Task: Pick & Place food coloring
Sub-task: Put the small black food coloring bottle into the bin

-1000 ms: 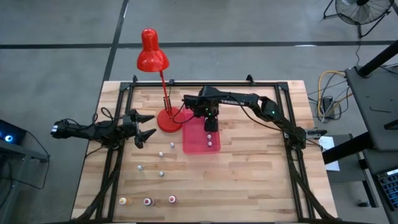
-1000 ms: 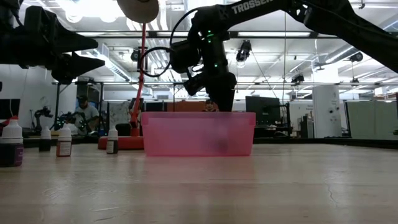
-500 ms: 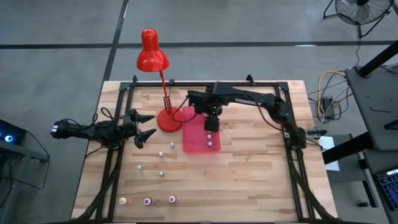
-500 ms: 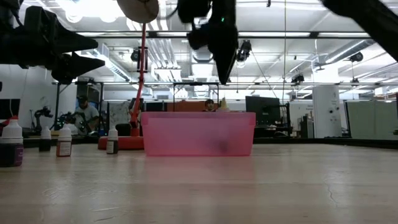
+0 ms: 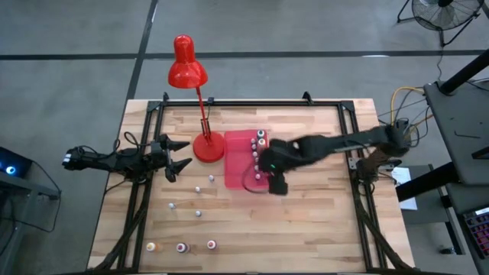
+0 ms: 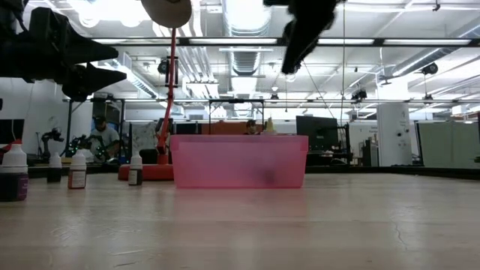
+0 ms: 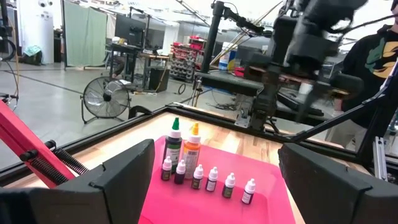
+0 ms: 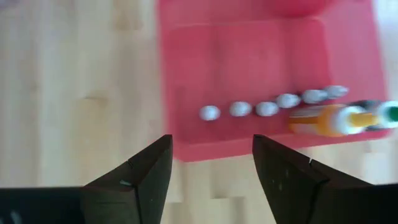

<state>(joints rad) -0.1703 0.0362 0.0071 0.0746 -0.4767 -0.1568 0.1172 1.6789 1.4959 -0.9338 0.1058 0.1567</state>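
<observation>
The food coloring bottles are split between two places. Several small white-capped ones (image 7: 212, 178) stand upright in a row on the floor of the pink tray (image 5: 235, 169), next to a taller green one (image 7: 173, 144) and an orange one (image 7: 192, 148). Several more (image 5: 198, 189) stand loose on the wood left of and nearer than the tray. My right gripper (image 8: 211, 146) hangs open above the tray's near right corner (image 5: 276, 183), slanting down, with nothing between its fingers. At the table's left side my left gripper (image 5: 186, 153) is open and level.
A red desk lamp (image 5: 200, 145) stands with its base right beside the tray's far left corner. Three loose bottles (image 5: 181, 247) line the near edge. A black frame rail (image 5: 252, 101) runs around the tabletop. Bare wood lies right of the tray.
My right gripper has risen out of the tray's far end. It has swung toward the table's near edge and a little to the right, and tipped less steeply downward. The bottles in the tray, which it had covered, now show in a row.
</observation>
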